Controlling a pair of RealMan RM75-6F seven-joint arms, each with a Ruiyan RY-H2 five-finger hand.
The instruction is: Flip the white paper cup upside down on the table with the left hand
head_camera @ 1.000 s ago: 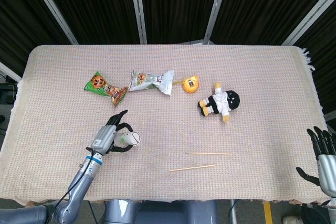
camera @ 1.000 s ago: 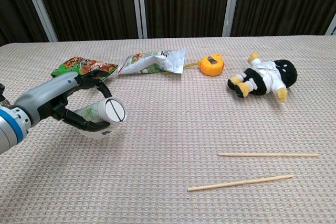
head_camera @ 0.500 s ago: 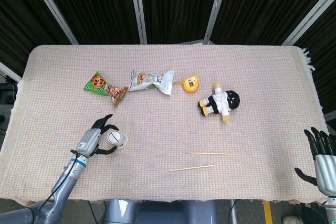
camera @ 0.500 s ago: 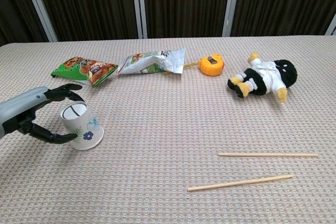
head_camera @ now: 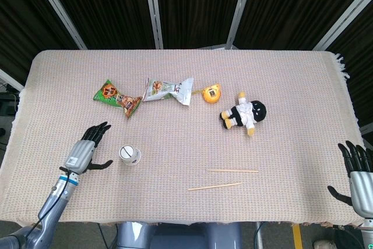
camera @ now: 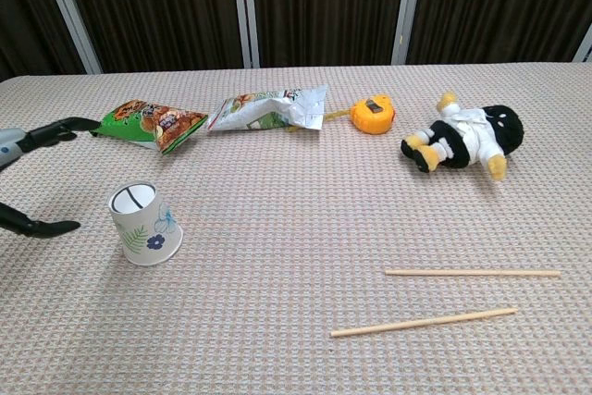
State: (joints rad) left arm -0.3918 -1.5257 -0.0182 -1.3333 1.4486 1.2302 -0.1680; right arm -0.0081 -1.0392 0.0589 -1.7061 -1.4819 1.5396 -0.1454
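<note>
The left hand (head_camera: 81, 154) has its fingers (head_camera: 98, 131) spread and holds nothing, moving away to the left of the paper cup (head_camera: 129, 155), apart from it. The cup stands upside down on the counter (head_camera: 280, 86), wide mouth down. The right hand (head_camera: 358, 178), fingers apart and empty, sits at the counter's far right edge.

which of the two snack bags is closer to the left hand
The green snack bag. It lies at the left end of the row of things, just up the table from the open left hand; the white snack bag sits further right, beside the orange tape measure.
</note>
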